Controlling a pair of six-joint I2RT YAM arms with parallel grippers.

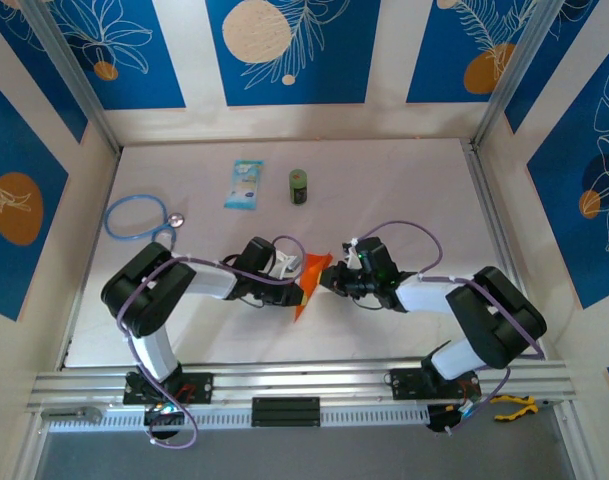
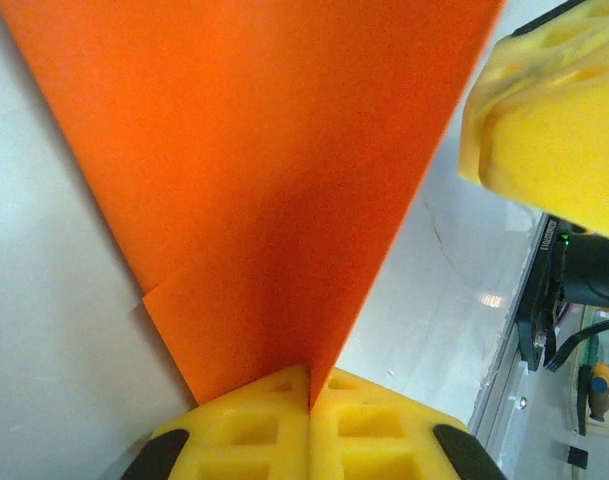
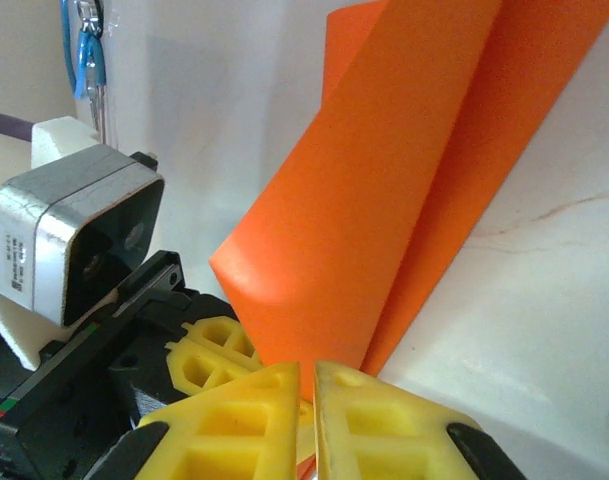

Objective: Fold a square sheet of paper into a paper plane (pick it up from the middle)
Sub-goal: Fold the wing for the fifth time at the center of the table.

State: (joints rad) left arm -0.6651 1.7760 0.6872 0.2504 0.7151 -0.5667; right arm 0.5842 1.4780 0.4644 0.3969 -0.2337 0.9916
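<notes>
left jaws tight on orange paper [image 2: 284,180]

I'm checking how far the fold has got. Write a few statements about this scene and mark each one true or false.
1. The left gripper and the right gripper are each shut on the orange paper. False: only the left gripper is.
2. The orange paper lies flat and unfolded on the table. False: it is folded, with its layers overlapping, and it is held by the left gripper.
3. In the top view, the green can sits to the right of the light-blue packet. True.
4. The blue stethoscope lies at the table's right edge. False: it lies on the table's left side.
</notes>
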